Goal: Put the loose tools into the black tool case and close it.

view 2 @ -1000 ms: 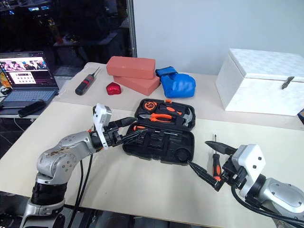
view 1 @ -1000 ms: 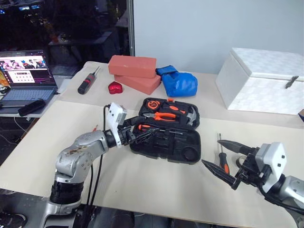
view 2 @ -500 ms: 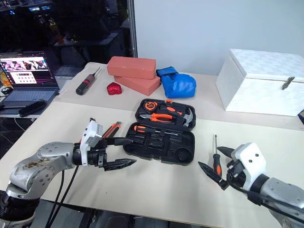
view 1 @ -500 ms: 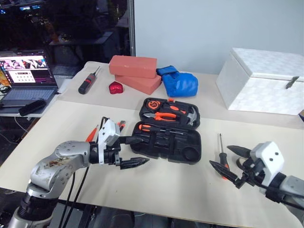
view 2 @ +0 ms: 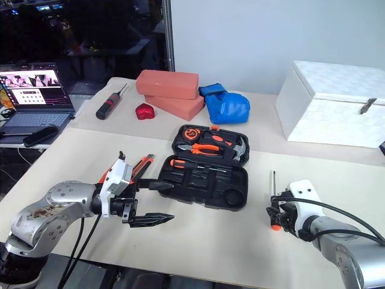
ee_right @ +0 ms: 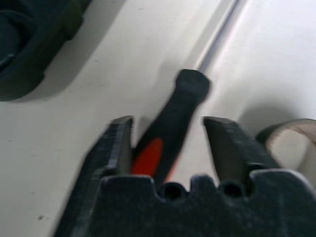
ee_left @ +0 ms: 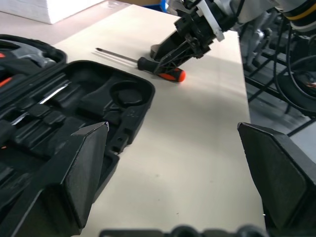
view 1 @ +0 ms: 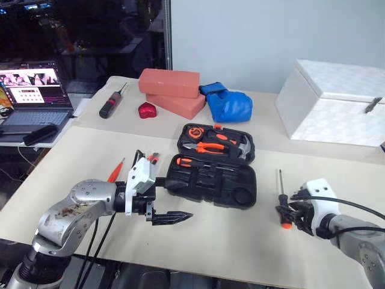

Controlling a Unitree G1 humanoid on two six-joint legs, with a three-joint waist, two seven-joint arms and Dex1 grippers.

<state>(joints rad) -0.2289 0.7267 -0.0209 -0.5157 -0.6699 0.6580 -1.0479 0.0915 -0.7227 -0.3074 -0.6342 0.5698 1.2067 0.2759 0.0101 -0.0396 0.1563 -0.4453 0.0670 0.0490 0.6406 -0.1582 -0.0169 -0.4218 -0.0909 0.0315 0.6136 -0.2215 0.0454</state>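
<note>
Right gripper, jaws part-open, straddles screwdriver handle: light, stiff, likely rolls—grip mid-handle; left gripper open, empty.

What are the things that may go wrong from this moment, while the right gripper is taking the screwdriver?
1. The right gripper straddles the screwdriver handle near its orange end; its fingers are not yet tight, so the tool may roll or slip out.
2. The tape ring lies right beside one finger and might get pushed.
3. The left gripper hangs open near the black tool case and could nudge it.
</note>
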